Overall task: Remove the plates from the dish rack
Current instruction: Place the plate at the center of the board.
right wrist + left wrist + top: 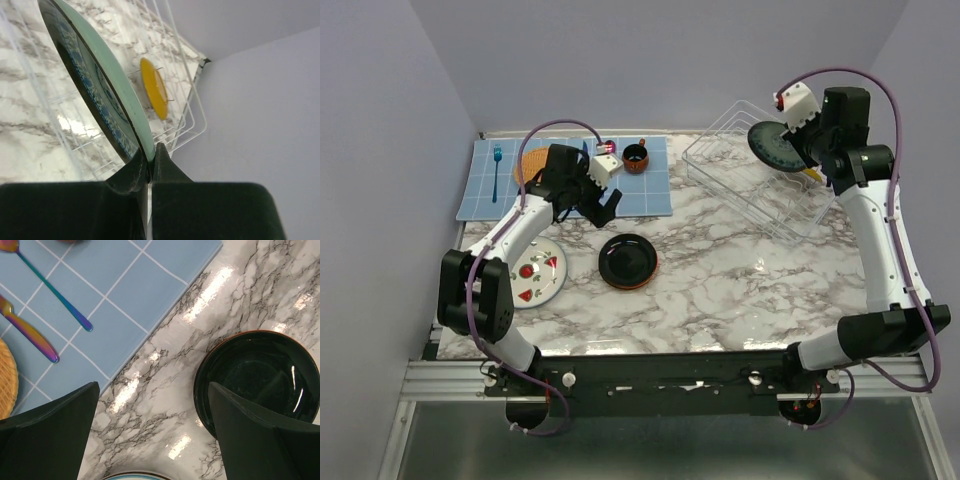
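While the right claw (pixel 149 162) grips a dark plate (pixel 95 75) by its rim over the rack (pixel 730 185), pattern hard to read, a yellow plate (pixel 154 87) stands in the rack. The left claw (pixel 153 387), wide open & empty, hangs over the tabletop (pixel 165 410); black plate (pixel 260 375) partly hidden by a finger.

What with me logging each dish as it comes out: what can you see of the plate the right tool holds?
The plate is round and looks glazed, with a dark face carrying a blue speckled pattern and a pale green back. It stands on edge, tilted, its rim pinched in the shut right tool, above the white wire dish rack. Only the tool visibly touches it; it seems clear of the wires.
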`<state>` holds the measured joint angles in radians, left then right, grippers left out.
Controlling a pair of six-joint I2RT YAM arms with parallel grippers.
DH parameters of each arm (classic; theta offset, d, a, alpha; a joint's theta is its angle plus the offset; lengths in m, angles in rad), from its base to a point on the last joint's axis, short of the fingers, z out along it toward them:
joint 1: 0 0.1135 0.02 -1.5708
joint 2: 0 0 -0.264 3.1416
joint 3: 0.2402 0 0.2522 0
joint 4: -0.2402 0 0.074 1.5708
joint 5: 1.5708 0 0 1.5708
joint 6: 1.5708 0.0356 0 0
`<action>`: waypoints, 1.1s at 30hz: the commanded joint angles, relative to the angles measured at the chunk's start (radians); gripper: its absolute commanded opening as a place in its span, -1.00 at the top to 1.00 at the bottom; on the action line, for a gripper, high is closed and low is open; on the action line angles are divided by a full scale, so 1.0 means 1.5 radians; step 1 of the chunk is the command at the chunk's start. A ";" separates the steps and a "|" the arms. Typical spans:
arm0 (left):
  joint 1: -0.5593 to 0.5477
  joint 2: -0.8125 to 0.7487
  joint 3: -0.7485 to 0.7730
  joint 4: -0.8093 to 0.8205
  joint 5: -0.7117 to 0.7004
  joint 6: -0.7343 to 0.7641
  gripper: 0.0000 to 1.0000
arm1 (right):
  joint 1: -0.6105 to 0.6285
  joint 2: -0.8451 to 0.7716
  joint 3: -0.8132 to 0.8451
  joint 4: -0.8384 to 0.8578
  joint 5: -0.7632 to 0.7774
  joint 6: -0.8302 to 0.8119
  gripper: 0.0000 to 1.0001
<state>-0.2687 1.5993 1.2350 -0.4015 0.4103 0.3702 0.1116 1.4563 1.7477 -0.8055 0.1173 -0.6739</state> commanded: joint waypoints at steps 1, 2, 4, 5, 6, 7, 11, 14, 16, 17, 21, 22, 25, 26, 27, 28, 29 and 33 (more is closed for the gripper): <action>0.007 0.004 0.014 -0.024 0.082 -0.001 -0.97 | 0.006 0.007 0.020 -0.085 -0.136 0.049 0.99; 0.016 0.008 0.019 -0.031 0.099 0.002 -0.97 | 0.013 0.008 0.017 -0.105 -0.161 0.060 0.99; 0.031 0.017 0.043 -0.076 0.214 0.028 -0.97 | 0.021 0.019 0.012 -0.126 -0.252 0.073 0.99; 0.052 0.022 0.051 -0.091 0.262 0.035 -0.97 | 0.026 0.023 0.007 -0.148 -0.293 0.082 0.99; 0.061 0.038 0.062 -0.112 0.363 0.042 -0.97 | 0.031 0.027 -0.006 -0.156 -0.334 0.085 0.99; 0.071 0.048 0.090 -0.156 0.401 0.060 -0.97 | 0.036 0.034 -0.019 -0.159 -0.398 0.089 0.99; 0.086 0.090 0.153 -0.266 0.528 0.133 -0.87 | 0.105 0.056 -0.078 -0.151 -0.476 0.100 0.99; 0.086 0.087 0.163 -0.302 0.572 0.153 -0.83 | 0.159 0.097 -0.108 -0.150 -0.504 0.102 0.99; 0.085 0.070 0.140 -0.280 0.579 0.136 -0.83 | 0.178 0.121 -0.112 -0.150 -0.524 0.104 0.99; 0.085 0.061 0.124 -0.255 0.577 0.117 -0.83 | 0.195 0.143 -0.111 -0.146 -0.527 0.108 0.99; 0.074 0.005 0.029 -0.115 0.533 0.016 -0.82 | 0.227 0.186 -0.090 -0.133 -0.542 0.119 0.99; 0.070 -0.001 0.006 -0.085 0.524 -0.001 -0.82 | 0.232 0.192 -0.085 -0.130 -0.546 0.120 0.99; 0.053 -0.003 -0.005 -0.078 0.506 -0.002 -0.80 | 0.246 0.224 -0.064 -0.127 -0.548 0.124 0.99; 0.048 -0.002 -0.006 -0.075 0.505 -0.004 -0.79 | 0.252 0.230 -0.057 -0.127 -0.547 0.127 0.99; 0.039 0.001 -0.007 -0.073 0.501 -0.006 -0.79 | 0.255 0.236 -0.046 -0.128 -0.547 0.127 0.99; 0.033 0.001 -0.007 -0.072 0.493 -0.006 -0.78 | 0.258 0.247 -0.041 -0.128 -0.546 0.128 0.99; 0.028 0.003 -0.008 -0.069 0.491 -0.010 -0.77 | 0.264 0.252 -0.035 -0.129 -0.546 0.128 0.99; 0.008 0.000 -0.008 -0.063 0.479 -0.015 -0.75 | 0.273 0.279 -0.011 -0.133 -0.540 0.127 0.99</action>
<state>-0.2306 1.6241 1.2289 -0.5381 1.1614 0.3706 0.4988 1.8339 1.6714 -0.9974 -0.6563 -0.4973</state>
